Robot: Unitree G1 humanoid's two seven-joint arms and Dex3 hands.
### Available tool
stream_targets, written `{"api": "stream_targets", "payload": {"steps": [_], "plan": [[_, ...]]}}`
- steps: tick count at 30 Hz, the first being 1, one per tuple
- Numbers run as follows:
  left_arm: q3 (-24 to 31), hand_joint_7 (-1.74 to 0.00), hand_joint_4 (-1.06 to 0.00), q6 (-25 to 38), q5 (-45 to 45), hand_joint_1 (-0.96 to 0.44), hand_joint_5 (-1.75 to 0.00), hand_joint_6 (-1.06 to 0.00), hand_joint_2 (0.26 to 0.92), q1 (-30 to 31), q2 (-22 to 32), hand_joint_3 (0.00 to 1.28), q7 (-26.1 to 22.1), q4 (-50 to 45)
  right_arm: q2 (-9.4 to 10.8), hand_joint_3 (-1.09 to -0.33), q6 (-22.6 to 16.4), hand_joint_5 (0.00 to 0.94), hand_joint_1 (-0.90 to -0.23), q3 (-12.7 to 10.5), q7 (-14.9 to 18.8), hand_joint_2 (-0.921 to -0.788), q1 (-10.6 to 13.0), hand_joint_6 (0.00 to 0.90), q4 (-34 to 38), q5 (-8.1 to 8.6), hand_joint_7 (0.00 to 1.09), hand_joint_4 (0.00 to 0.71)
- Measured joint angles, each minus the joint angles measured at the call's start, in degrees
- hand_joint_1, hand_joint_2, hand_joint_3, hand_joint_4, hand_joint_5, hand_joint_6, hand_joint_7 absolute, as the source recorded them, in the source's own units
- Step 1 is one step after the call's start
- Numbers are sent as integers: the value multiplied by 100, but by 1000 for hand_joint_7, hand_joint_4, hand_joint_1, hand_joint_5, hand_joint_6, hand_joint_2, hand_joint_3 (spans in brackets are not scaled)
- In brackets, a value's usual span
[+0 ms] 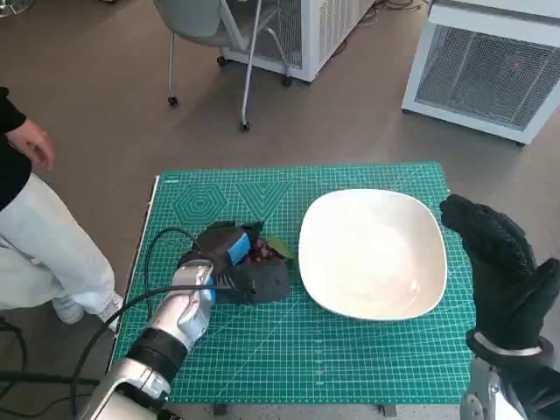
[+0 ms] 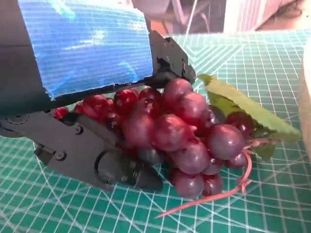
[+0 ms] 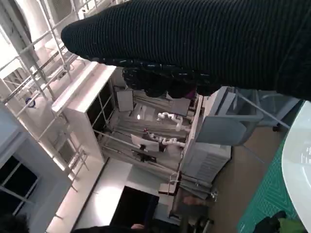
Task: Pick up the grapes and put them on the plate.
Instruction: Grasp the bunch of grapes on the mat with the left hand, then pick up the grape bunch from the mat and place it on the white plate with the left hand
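Observation:
A bunch of dark red grapes (image 2: 180, 131) with a green leaf (image 2: 240, 109) lies on the green cutting mat (image 1: 262, 350), just left of the white plate (image 1: 372, 254). My left hand (image 1: 234, 262) is low over the mat with its black fingers (image 2: 92, 155) wrapped round the bunch; in the head view only a bit of the grapes (image 1: 261, 252) shows past the hand. My right hand (image 1: 503, 271) hovers past the plate's right edge, holding nothing, fingers stretched out. The plate has nothing on it.
A person in white trousers (image 1: 48, 245) stands at the table's left side, one hand (image 1: 31, 144) showing. A chair (image 1: 219, 35) and white cabinets (image 1: 490, 61) stand on the floor beyond the table. A cable (image 1: 149, 262) loops over the mat by my left forearm.

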Motion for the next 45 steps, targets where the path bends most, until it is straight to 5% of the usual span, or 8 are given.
{"api": "stream_targets", "payload": {"steps": [3, 9, 22, 45], "plan": [[-71, -1160, -382, -16, 69, 36, -1487, -482, 889, -11, 1, 328, 118, 60, 0, -559, 0, 0, -511, -1, 0, -921, 0, 94, 0, 2, 570, 451], [-251, -1033, -415, -55, 185, 9, -1633, -635, 791, -38, 7, 440, 172, 153, -4, -559, 0, 0, -512, -9, 1, -921, -2, 93, 9, 7, 569, 451], [-340, -932, -453, -173, 231, 4, -1583, -689, 900, -91, 67, 203, 90, 162, -3, -557, 2, 1, -513, -9, 1, -921, -28, 94, 31, 10, 567, 452], [-235, -944, -412, -311, 46, 5, -1622, -676, 919, -99, 123, 191, 97, 172, -9, -556, -1, 0, -519, -13, 9, -921, -38, 95, 69, 22, 564, 451]]}}
